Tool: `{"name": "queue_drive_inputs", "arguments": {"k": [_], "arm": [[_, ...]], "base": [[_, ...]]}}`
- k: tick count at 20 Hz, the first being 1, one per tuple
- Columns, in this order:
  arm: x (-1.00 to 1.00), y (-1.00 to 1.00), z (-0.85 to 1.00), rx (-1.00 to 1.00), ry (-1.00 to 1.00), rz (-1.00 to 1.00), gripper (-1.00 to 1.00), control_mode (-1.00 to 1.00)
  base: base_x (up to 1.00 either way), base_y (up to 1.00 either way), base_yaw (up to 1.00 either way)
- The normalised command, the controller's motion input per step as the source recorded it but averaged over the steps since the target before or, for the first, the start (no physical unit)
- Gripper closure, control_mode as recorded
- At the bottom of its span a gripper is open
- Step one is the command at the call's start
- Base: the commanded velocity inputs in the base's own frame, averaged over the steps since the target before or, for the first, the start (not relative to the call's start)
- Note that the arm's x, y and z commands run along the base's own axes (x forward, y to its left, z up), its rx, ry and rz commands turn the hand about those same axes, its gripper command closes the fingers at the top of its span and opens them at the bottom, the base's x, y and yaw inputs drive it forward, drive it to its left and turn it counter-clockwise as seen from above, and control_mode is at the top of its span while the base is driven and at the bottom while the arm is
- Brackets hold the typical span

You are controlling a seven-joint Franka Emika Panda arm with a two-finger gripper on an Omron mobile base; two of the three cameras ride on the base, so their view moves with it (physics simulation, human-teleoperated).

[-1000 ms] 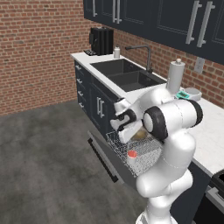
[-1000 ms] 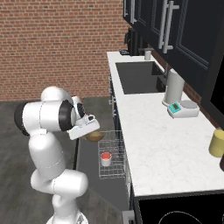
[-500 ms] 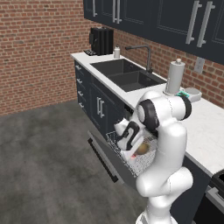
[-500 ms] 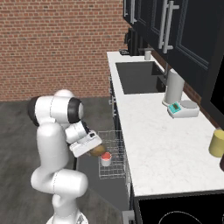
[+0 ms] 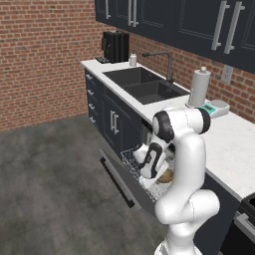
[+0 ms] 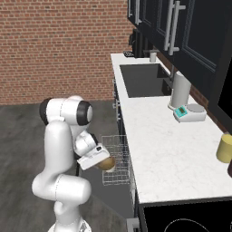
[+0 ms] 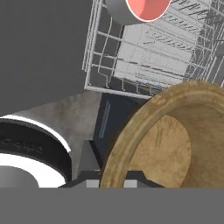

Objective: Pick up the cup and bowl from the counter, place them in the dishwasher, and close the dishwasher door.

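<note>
While lowered over the white wire rack (image 6: 115, 158) of the open dishwasher (image 5: 149, 172), clenched on the wood-brown bowl (image 7: 175, 140) by its rim: gripper (image 6: 100, 162), bowl tilted on edge. Already in the rack, toward its near end: cup (image 7: 139, 9) with salmon-red inside. Dropped flat, near left of the arm: dishwasher door (image 5: 117, 172). On the tabletop (image 6: 158, 136): paper towel roll (image 6: 180, 90), teal scale (image 6: 189, 112), yellow jar (image 6: 224, 148), sink (image 6: 145, 79) farther off. Compared with half a second ago, lower and deeper into the rack, bowl along with it. Fingertips mostly hidden behind the bowl; cup cut off by the hand view's top edge.
</note>
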Motion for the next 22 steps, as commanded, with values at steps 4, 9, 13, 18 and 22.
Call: {"name": "queue_drive_inputs", "arguments": {"k": [4, 9, 13, 18, 22], "arm": [[0.4, -0.18, -0.67, -0.06, -0.04, -0.15, 1.0, -1.0], [0.42, -0.2, -0.55, -0.03, -0.09, -0.1, 1.0, -1.0], [0.28, -0.14, -0.38, -0.03, -0.14, -0.08, 1.0, -1.0], [0.22, -0.08, -0.45, -0.01, -0.15, -0.05, 1.0, -1.0], [0.27, -0.01, -0.52, 0.0, -0.13, -0.01, 1.0, -1.0]], "base": [[0.0, 0.0, 0.0], [0.0, 0.0, 0.0], [0.0, 0.0, 0.0], [0.0, 0.0, 0.0], [0.0, 0.0, 0.0]]}}
